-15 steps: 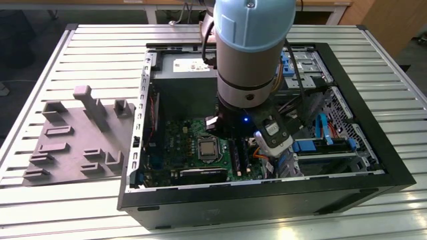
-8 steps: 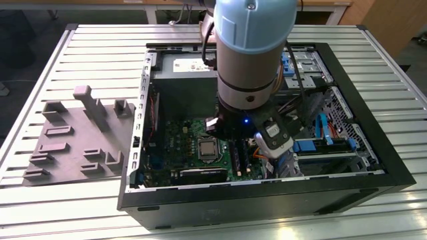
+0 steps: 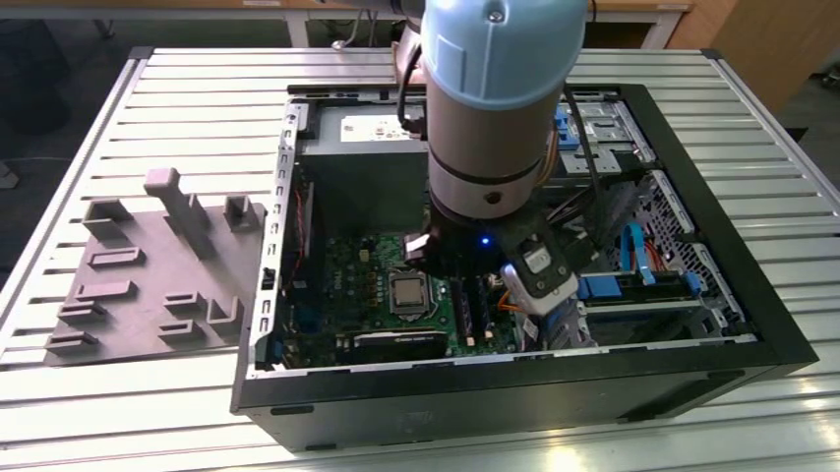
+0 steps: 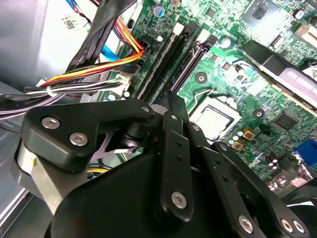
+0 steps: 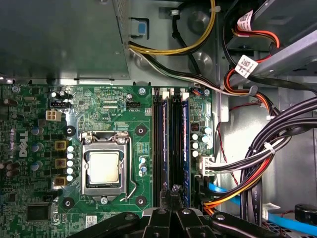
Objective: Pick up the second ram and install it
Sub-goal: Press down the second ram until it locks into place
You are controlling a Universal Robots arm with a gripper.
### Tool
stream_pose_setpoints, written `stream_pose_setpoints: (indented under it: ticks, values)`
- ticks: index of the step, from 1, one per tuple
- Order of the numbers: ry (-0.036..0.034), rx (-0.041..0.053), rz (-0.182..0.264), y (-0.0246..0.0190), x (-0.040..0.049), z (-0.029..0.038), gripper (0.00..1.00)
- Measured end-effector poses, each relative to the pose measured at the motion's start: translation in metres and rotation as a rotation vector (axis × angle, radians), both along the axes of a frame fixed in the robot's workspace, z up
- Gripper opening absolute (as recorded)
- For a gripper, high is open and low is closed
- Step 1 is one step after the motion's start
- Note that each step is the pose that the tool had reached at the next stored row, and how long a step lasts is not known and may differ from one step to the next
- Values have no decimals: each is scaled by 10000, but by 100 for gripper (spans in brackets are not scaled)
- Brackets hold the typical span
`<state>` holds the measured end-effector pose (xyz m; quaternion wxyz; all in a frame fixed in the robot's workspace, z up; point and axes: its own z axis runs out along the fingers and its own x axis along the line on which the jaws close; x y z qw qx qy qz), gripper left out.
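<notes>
The end effector (image 4: 171,101) fills the lower half of the second wrist view, its black links hiding the fingertips; they are pressed together on nothing; it hangs over the slots (image 5: 171,139) at centre of the first wrist view. In the exterior view the arm (image 3: 506,98) hides much of the open case (image 3: 525,393), which holds the green board (image 3: 381,285), processor (image 5: 104,166) and cables (image 5: 277,139); a grey block (image 3: 151,275) sits at left on the tabletop (image 3: 79,413).
</notes>
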<state>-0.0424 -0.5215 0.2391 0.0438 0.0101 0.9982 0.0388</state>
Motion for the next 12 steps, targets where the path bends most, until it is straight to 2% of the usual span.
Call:
stream_pose_setpoints:
  ticks: [12]
  values:
    - [0,0,0,-43,0,0,11]
